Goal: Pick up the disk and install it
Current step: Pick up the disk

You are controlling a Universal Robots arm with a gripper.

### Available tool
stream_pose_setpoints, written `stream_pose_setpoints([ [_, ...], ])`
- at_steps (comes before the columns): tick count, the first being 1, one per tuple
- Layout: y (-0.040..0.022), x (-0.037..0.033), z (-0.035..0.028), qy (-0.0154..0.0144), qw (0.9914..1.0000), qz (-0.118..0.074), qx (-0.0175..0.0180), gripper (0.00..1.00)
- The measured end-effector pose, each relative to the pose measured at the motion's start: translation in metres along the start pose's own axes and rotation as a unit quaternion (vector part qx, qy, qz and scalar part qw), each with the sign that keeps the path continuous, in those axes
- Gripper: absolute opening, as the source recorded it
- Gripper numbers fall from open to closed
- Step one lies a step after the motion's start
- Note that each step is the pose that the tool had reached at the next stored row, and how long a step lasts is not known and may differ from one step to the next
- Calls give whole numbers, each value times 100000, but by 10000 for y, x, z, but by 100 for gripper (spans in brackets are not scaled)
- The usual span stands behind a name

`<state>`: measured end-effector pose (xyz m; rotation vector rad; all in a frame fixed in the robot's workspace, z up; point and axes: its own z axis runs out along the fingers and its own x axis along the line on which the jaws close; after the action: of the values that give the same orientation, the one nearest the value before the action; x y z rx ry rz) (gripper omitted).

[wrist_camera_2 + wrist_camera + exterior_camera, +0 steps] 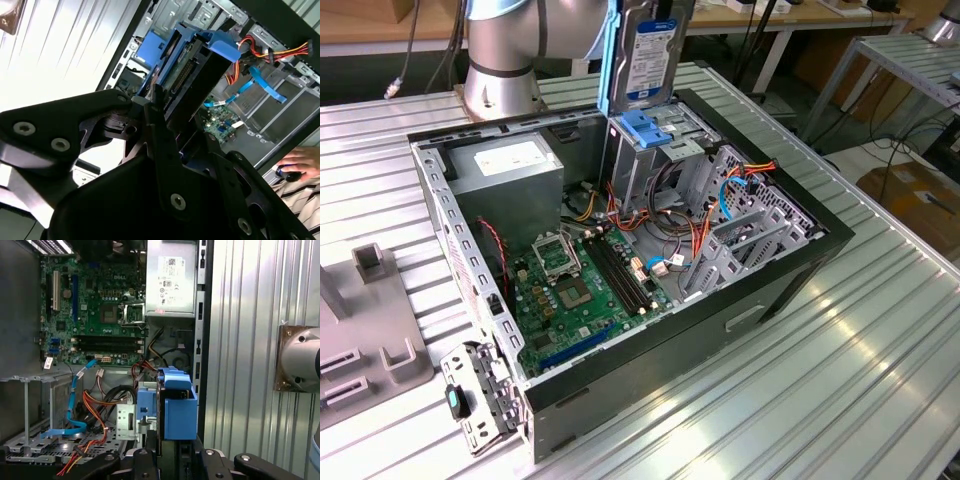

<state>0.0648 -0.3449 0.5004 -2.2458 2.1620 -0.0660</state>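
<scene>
The disk (652, 50) stands upright at the top centre of the exterior view, above the open computer case (790, 255). Its upper end is cut off by the frame's edge. Its lower end sits just over the blue latch (645, 128) on the drive cage; whether they touch is unclear. In both wrist views the gripper (182, 127) (175, 460) is clamped on the disk, its black fingers hiding the disk's near end. A person's hand (300, 165), partly cut off, lies beside the case.

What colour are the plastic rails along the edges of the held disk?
Blue. The rails on the disk show best in the first wrist view.
</scene>
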Motion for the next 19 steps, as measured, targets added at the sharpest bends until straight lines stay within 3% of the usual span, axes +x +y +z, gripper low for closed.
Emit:
stream_pose_setpoints([
  [1,-72,2,3,5,100000,0,-1,35],
  [7,-272,10,14,2,100000,0,-2,35],
  [10,-309,32,16,23,100000,-4,-7,35],
  [19,-312,276,20,123,100000,-6,-8,35],
])
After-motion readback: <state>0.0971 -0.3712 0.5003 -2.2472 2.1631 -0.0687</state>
